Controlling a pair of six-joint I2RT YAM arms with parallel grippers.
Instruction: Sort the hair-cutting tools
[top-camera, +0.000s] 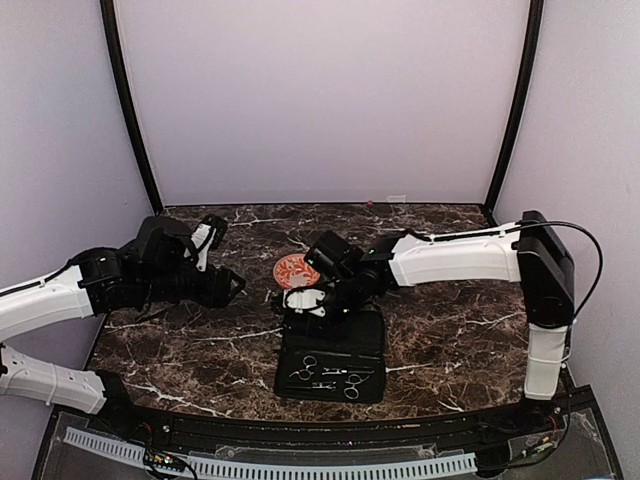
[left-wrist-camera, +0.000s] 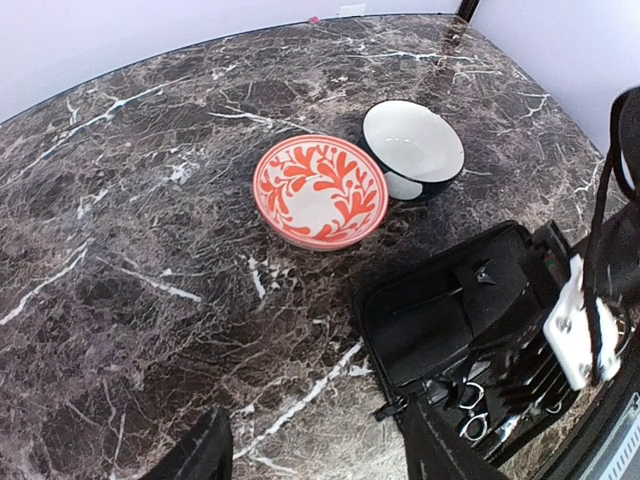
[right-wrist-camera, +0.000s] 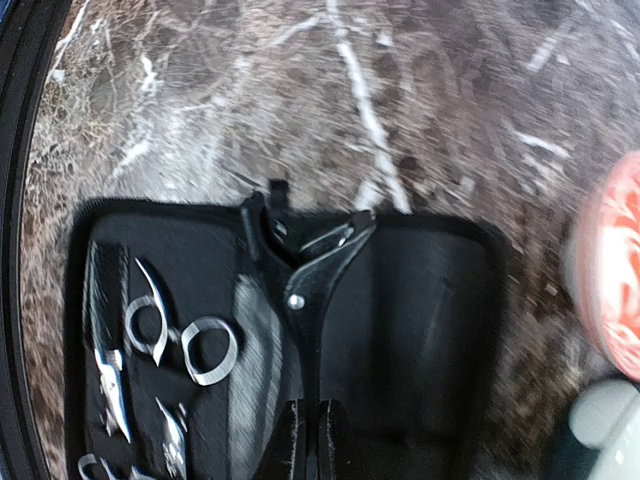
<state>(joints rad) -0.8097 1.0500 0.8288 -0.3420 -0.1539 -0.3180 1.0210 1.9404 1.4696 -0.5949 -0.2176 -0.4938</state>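
The black case (top-camera: 345, 338) lies open near the table's front. Silvery scissors (top-camera: 306, 368) and other small tools lie in its near half. In the right wrist view, scissors with ring handles (right-wrist-camera: 185, 340) and a dark comb (right-wrist-camera: 105, 290) sit in the case (right-wrist-camera: 430, 330). My right gripper (right-wrist-camera: 318, 440) is shut on a slim black hinged tool (right-wrist-camera: 300, 290) with a rivet and holds it over the case; the gripper also shows in the top view (top-camera: 305, 300). My left gripper (left-wrist-camera: 315, 450) is open and empty over bare marble left of the case (left-wrist-camera: 430, 320).
An orange-patterned bowl (left-wrist-camera: 320, 190) and a white bowl (left-wrist-camera: 412, 145) stand side by side just beyond the case. The orange bowl also shows in the top view (top-camera: 296, 268). The table (top-camera: 450, 330) is dark marble with walls behind and to the sides.
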